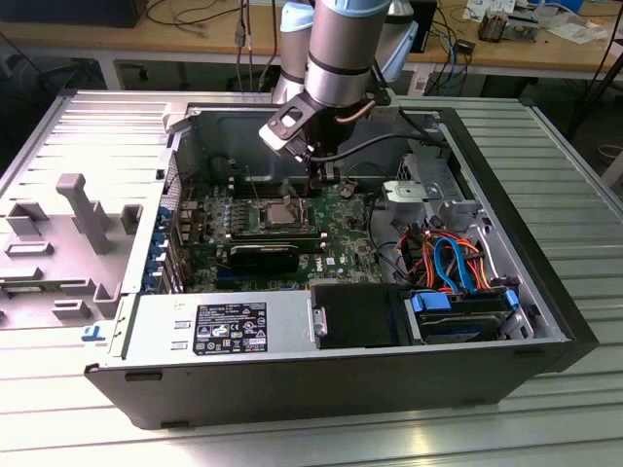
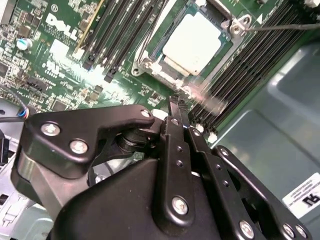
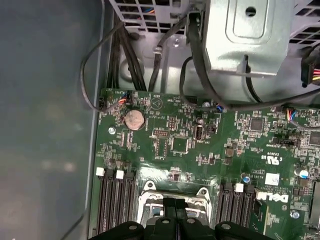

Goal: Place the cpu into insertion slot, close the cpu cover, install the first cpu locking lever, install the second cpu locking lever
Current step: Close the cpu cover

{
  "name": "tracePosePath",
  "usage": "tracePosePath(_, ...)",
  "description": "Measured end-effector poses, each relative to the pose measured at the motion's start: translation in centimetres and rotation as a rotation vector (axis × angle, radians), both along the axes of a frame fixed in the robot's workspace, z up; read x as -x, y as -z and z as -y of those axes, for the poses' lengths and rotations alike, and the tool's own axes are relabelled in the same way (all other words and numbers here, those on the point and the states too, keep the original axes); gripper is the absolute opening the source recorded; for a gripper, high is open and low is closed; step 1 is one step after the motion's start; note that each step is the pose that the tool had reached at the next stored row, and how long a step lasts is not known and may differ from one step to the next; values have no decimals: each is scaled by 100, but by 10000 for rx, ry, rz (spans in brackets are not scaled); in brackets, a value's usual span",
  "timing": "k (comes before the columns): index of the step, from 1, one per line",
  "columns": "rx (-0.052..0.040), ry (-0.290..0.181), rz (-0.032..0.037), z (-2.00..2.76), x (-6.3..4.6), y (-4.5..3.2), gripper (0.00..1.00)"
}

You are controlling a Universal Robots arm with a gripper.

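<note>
The black metal gripper [image 2: 176,106] has flat jointed fingers [image 2: 172,150] fixed with small bright screws, and its jaws are pressed together with nothing between them. In the exterior view the gripper [image 1: 321,180] hangs under the grey round arm, inside the open grey steel computer case [image 1: 341,389]. The small flat square cpu with the matt silver-grey metal top [image 2: 192,42] lies in the dark square insertion slot with the silver rim [image 3: 150,202], in the middle of the green printed motherboard [image 3: 180,145]. The thin shiny silver cpu cover [image 2: 150,64], a frame plate with a square opening, stands raised at one side of the chip. The fingertips are just beside one edge of this frame; whether they touch it cannot be told. A thin straight wire lever [image 2: 280,27] runs from a corner of the frame across the long narrow black memory slots [image 2: 240,70]. A round silver coin battery [image 3: 134,119] sits on the board, well apart from the socket.
</note>
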State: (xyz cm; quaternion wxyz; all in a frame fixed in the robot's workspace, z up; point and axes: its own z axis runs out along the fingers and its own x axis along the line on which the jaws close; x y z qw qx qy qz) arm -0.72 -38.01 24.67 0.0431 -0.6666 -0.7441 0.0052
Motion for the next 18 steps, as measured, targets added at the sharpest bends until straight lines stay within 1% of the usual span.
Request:
tracePosePath(2, 1, -24, 0, 0, 39, 19, 11)
tracePosePath(6, 0, -287, 0, 0, 117, 91, 11)
tracePosePath(7, 1, -298, 0, 1, 151, 107, 11)
tracePosePath(9, 2, -298, 3, 0, 281, 144, 11)
tracePosePath(10, 2, -300, 4, 0, 327, 156, 11)
tracePosePath(11, 1, -298, 7, 0, 406, 182, 11)
tracePosePath(13, 2, -300, 7, 0, 464, 218, 11)
tracePosePath(14, 3, -298, 7, 0, 519, 249, 11)
tracePosePath(18, 19, -299, 7, -1, 607, 330, 11)
